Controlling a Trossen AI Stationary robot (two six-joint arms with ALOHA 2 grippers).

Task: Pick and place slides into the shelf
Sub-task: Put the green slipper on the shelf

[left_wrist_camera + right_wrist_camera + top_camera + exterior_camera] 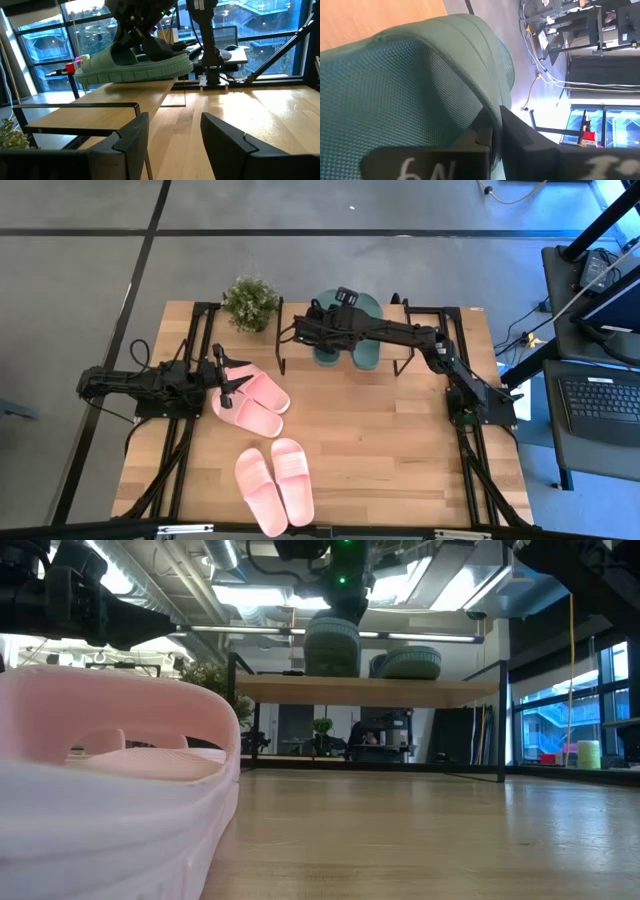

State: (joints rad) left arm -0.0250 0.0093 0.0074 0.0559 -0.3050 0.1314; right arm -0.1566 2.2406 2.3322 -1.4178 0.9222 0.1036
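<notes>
Two dark green slides are on the shelf's wooden top board. My right gripper reaches in from the right and is shut on the left-hand green slide. The second green slide rests sole-down beside it. Two pink pairs lie soles-down on the table, one pair at the left and the other near the front edge. My left gripper hovers open at the left pink pair, with nothing between its fingers. My right gripper pinches the green slide's strap at its edge between the two fingers. It comes at the strap from above, at a slant. The slide sits slightly tilted, with one end on the shelf's top board.
A small potted plant stands at the table's far edge, left of the shelf. The shelf's thin black legs stand on the table. Bare table lies between the pink pairs and the right arm's base.
</notes>
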